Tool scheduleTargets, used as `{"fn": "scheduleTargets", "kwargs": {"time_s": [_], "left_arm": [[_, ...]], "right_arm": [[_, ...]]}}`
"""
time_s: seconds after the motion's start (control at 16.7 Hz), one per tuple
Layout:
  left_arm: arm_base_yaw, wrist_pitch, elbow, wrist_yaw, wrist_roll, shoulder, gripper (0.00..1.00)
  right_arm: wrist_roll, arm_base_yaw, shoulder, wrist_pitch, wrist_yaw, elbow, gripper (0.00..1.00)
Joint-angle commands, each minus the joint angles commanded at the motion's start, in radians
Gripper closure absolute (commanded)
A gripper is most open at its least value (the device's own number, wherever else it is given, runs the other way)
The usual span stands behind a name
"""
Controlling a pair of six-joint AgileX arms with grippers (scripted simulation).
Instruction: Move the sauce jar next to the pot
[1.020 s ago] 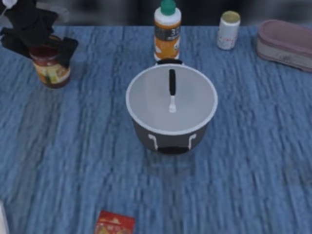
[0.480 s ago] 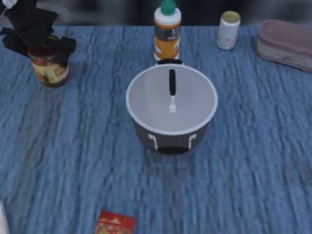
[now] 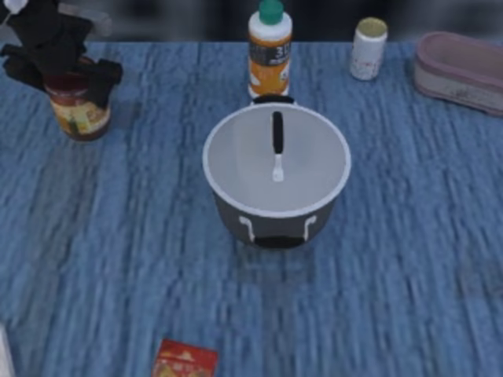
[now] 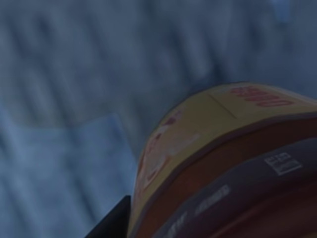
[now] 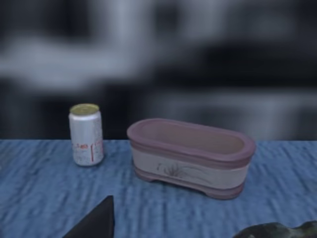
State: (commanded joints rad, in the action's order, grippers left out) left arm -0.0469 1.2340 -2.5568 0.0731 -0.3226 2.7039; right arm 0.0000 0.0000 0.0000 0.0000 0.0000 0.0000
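Gripping the sauce jar (image 3: 78, 110), left end effector (image 3: 64, 72), far from pot (image 3: 277, 177).

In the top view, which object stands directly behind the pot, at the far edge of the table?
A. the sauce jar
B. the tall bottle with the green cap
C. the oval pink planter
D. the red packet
B: the tall bottle with the green cap stands just beyond the pot, in line with its lid handle.

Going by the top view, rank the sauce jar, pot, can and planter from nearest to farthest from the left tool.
1. Sauce jar, under the left tool, far left.
2. Pot, centre.
3. Can, far edge, right.
4. Planter, far right.
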Motion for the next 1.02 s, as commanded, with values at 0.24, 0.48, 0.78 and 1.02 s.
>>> {"fn": "scheduleTargets", "kwargs": {"time_s": [0.24, 0.48, 0.78, 1.02], "left_arm": [[0.0, 0.0, 0.002, 0.0, -0.002, -0.003, 1.0], [0.002, -0.013, 0.115, -0.001, -0.001, -0.114, 1.0], [0.01, -0.039, 0.445, -0.005, 0.001, -0.401, 1.0], [0.017, -0.05, 0.613, -0.008, 0.004, -0.562, 1.0]], "right_arm": [[0.0, 0.0, 0.0, 0.0, 0.0, 0.0, 0.0], [0.0, 0.0, 0.0, 0.0, 0.0, 0.0, 0.0], [0.0, 0.0, 0.0, 0.0, 0.0, 0.0, 0.0], [0.0, 0.0, 0.0, 0.0, 0.0, 0.0, 0.0]]}}
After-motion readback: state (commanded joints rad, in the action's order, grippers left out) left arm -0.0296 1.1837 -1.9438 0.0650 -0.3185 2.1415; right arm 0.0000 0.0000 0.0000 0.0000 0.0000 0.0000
